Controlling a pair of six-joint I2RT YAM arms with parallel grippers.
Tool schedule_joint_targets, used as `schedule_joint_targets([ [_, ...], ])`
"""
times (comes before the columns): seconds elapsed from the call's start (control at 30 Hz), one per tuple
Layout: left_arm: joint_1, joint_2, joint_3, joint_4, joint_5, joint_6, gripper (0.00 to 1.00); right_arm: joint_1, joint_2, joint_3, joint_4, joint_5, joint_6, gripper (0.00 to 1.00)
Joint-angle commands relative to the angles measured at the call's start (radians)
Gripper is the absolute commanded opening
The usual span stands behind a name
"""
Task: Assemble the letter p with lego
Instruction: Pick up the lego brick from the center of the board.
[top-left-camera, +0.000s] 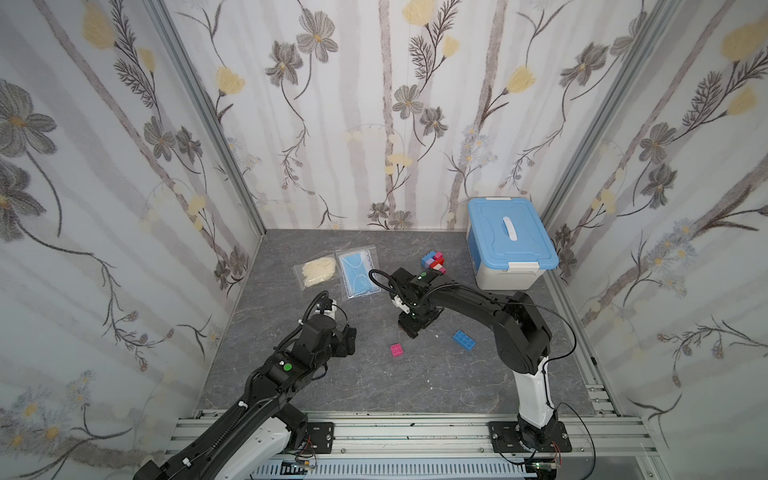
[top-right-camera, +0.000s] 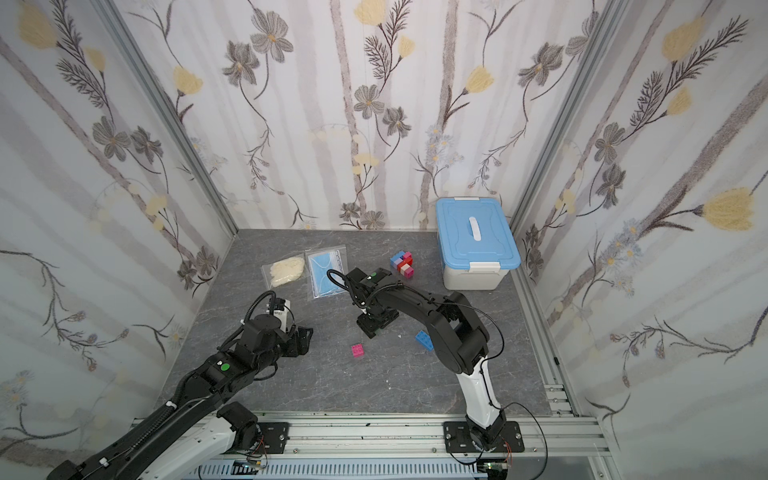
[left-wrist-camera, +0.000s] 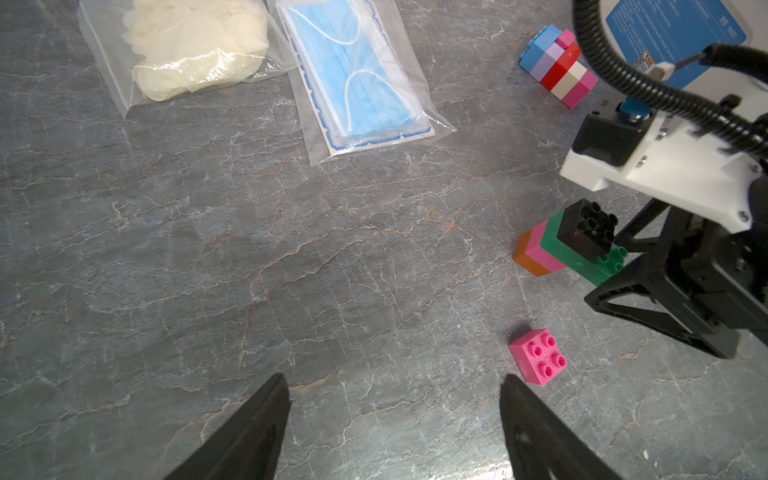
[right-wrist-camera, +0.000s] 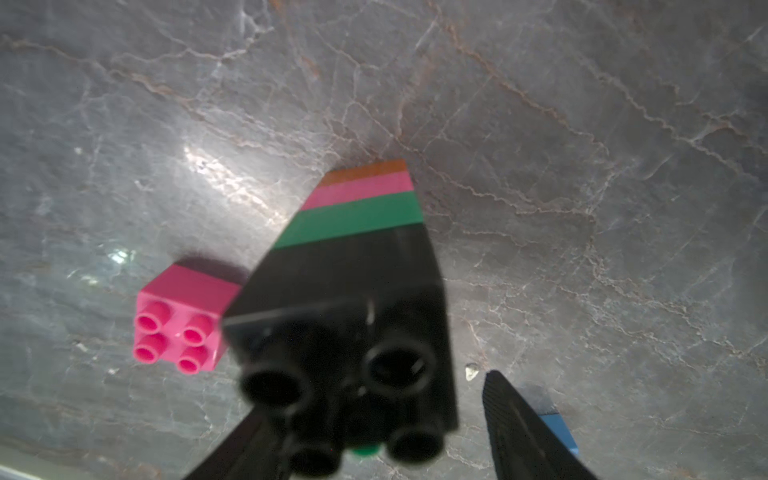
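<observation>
Black brick (right-wrist-camera: 340, 332) is seated atop the green-pink-orange stack (right-wrist-camera: 357, 220), centre frame; right gripper (right-wrist-camera: 374, 395) is parted around it, left gripper (left-wrist-camera: 392, 378) spread empty. Stacking is judged underway; loose pink brick (right-wrist-camera: 178, 328), lower left, is needed next.

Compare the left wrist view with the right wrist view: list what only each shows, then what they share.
Only the left wrist view shows the bag of cream gloves, the bagged blue face mask and the far multicolour brick stack.
Only the right wrist view shows a corner of the blue brick.
Both show the loose pink brick, the orange-pink-green-black stack beside it, and the grey marbled table.
</observation>
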Motion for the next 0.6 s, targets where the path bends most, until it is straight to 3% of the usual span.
schedule_joint_targets([
  [0.0, 0.001, -0.003, 0.008, 0.014, -0.008, -0.012, 0.82, -0.005, -0.018, -0.016, 0.09, 0.086, 0.062, 0.7],
  [0.33, 0.0, -0.007, 0.007, 0.01, -0.008, -0.013, 0.82, -0.024, -0.048, -0.055, 0.096, 0.13, 0.05, 0.7],
  [0.57, 0.0, -0.014, 0.003, 0.008, -0.009, -0.015, 0.82, -0.014, -0.09, -0.072, 0.081, 0.096, 0.045, 0.69],
])
